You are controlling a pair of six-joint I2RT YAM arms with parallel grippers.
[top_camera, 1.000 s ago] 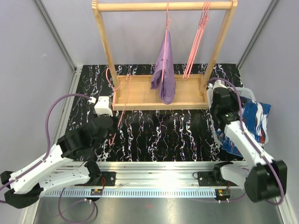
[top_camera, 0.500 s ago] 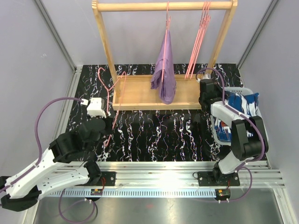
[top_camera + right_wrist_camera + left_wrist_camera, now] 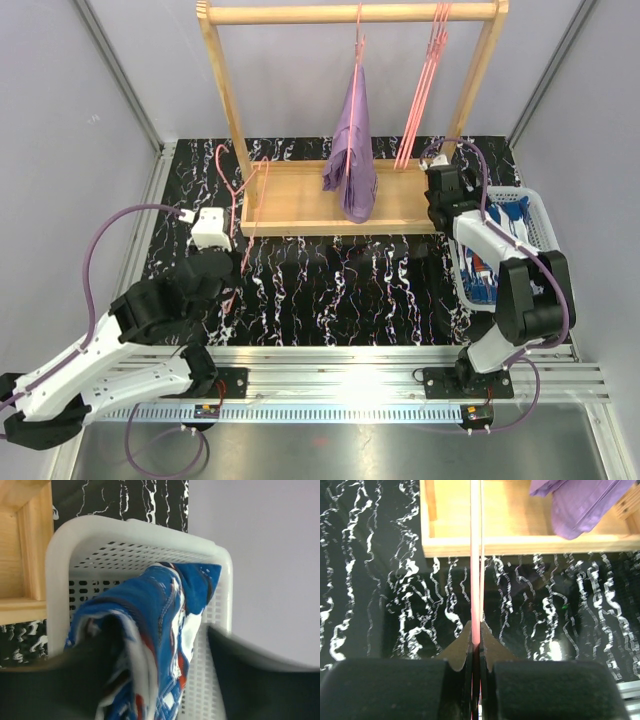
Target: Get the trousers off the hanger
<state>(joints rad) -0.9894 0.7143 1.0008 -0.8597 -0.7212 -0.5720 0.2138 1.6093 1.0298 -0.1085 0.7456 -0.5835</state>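
Clenched on a bare hanger [image 3: 475, 555] with the left gripper [image 3: 476, 630], near the left edge of the counter [image 3: 330, 290]. Released at the right gripper [image 3: 160, 645], jaws spread around blue trousers [image 3: 160, 595] slumped in the basket [image 3: 125, 527] at the right edge. Remaining: lilac trousers [image 3: 352, 170], hanging long-axis-down from the rail [image 3: 300, 14], back-left of the right gripper and probably nearer it.

The lilac trousers [image 3: 352, 150] on the rack [image 3: 340, 14] are plain purple, while the blue trousers [image 3: 155, 610] in the basket [image 3: 135, 535] are royal blue with a white and red pattern. The basket is white, the rack pale wood, and the table [image 3: 330, 290] black with white marble veining. The hanger [image 3: 475, 555] near its left edge is pink, like the spare hangers [image 3: 425, 90] on the rack.
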